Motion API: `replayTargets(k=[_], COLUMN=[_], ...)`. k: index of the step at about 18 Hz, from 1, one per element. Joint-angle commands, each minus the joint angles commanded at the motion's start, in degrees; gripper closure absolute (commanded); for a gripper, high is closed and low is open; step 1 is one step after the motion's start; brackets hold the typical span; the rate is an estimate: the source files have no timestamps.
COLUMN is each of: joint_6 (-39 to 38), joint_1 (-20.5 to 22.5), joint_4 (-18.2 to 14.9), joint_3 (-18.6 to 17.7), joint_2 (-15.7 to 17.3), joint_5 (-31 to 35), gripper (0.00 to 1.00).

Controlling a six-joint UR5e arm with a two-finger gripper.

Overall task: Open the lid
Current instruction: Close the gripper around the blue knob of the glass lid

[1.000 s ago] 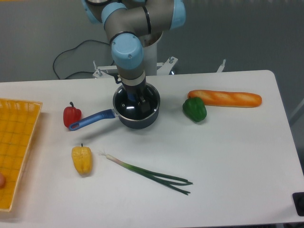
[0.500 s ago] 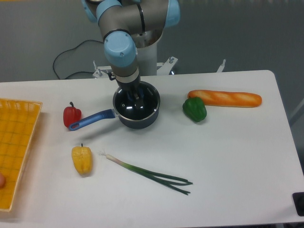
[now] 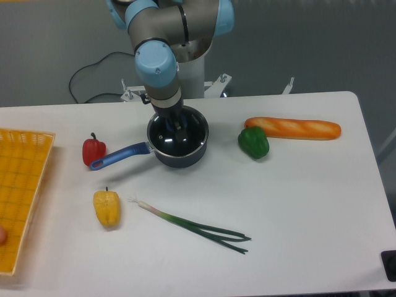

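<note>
Lid [image 3: 193,129] was the thing to watch, and it sat on the saucepan [image 3: 177,143] near the back middle of the table [image 3: 297,210], its glass barely separable from the dark pan beneath, only the thin rim and a few glints marking it; the blue knob at its centre was mostly hidden behind the gripper [image 3: 179,127]. A second before, the arm's wrist had stood slightly further right over the pan; half a second before it had shifted left and drawn nearer the centre, and between that picture and this one nothing visibly moved; the lid showed no tilt or lift across all three. That stillness over the knob suggested the approach was finished and the grasp was being made, with the lifting itself not yet begun; whether the fingers were apart, together or clamped on the knob could not be told, since the wrist and the dark pan masked them.

Outward from the pan, its blue handle [image 3: 119,156] pointed left toward a red pepper [image 3: 93,151] lying just beside the handle's tip; a yellow pepper [image 3: 106,207] lay nearer the front, a spring onion [image 3: 192,226] slanted across the middle, a green pepper [image 3: 253,142] and a baguette [image 3: 293,128] lay to the right, and a yellow basket [image 3: 18,185] occupied the left edge; none of them had moved.
</note>
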Motion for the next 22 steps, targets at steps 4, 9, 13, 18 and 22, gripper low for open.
replayTargets(k=[4,9,13,18,22], joint_6=[0.0,0.18,0.26,0.26,0.09], joint_1=[0.0,0.09,0.09,0.09,0.09], joint_4=[0.09,0.09,0.09,-0.09,-0.17], joint_3=[-0.53,-0.62,-0.44,0.0,0.26], joint_2=[0.09,0.0,0.0,-0.35,-0.61], joint_5=[0.0,0.09,0.09,0.09,0.18], gripper=[0.0,0.02,0.17,0.26,0.38])
